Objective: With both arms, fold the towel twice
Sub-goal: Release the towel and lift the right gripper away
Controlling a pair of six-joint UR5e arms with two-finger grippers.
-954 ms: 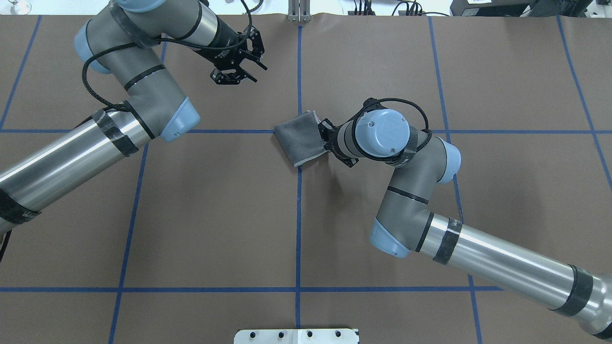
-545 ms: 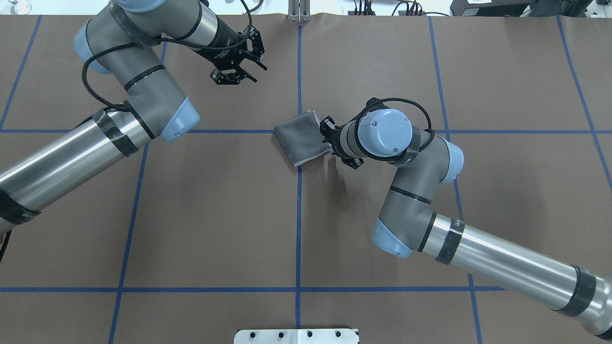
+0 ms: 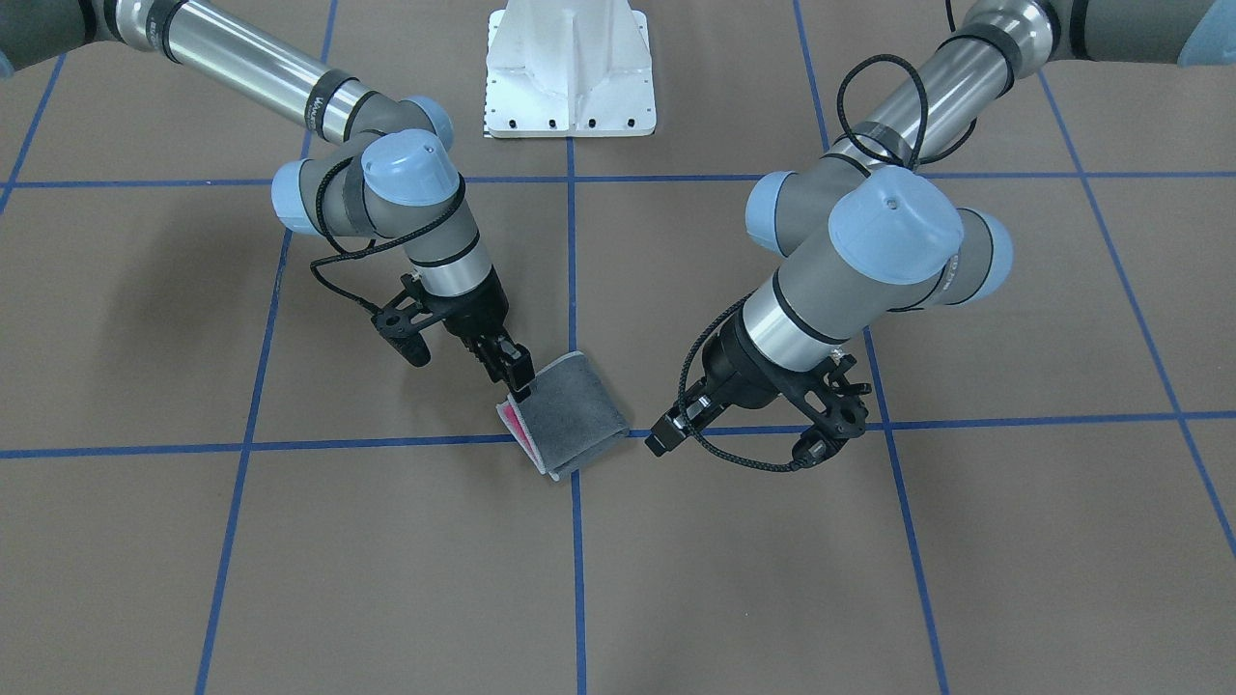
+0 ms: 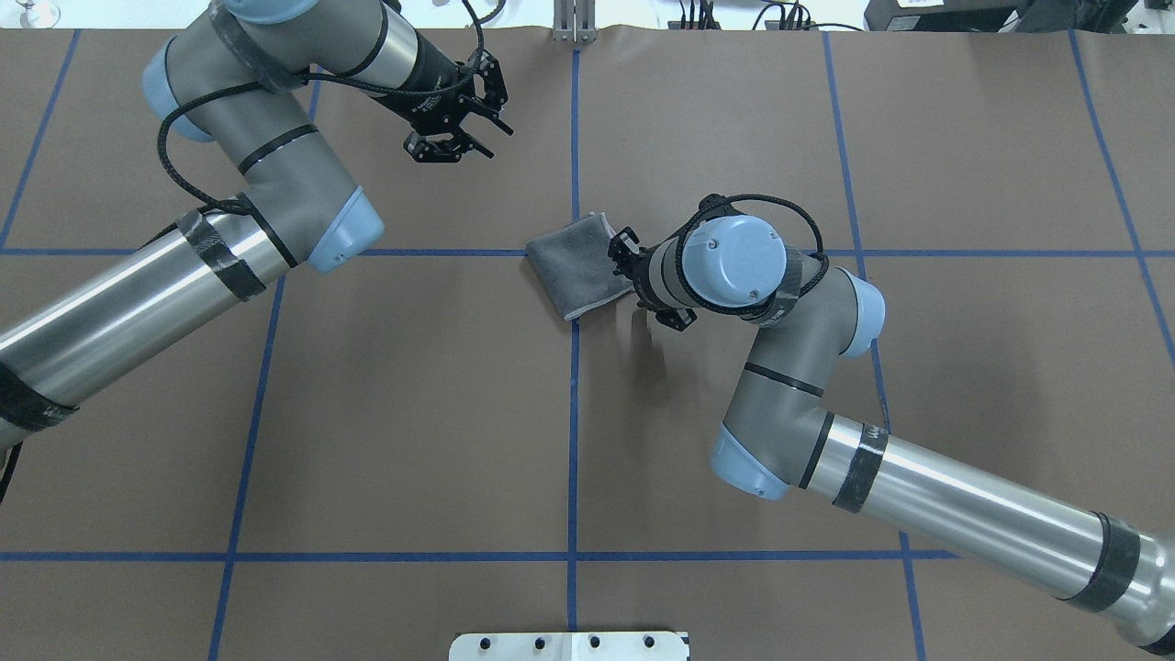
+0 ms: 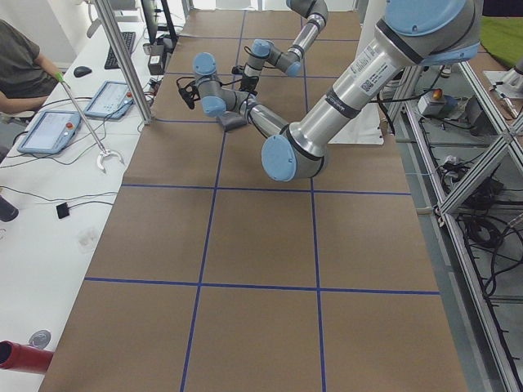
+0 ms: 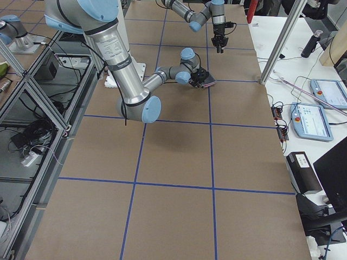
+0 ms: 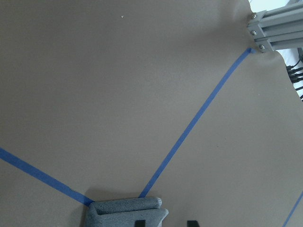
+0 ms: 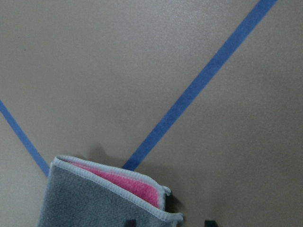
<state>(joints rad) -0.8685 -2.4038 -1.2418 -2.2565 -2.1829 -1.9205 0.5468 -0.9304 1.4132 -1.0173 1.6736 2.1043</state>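
Folded towel (image 4: 574,266) on the bench, one arm at it, one apart.
The towel lay folded small over a crossing of blue lines, grey face outward, pink showing between the layers at its whitish-bordered open edge. The right arm (image 4: 780,367) bent low, the fingers of its right gripper (image 3: 514,378) parted at the towel's corner. The left arm (image 4: 266,165) held the left gripper (image 4: 496,142) spread, well apart.

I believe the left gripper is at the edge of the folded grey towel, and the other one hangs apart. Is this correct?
No. The right gripper is at the edge of the folded grey towel, and the left gripper hangs apart, as the overhead view shows.
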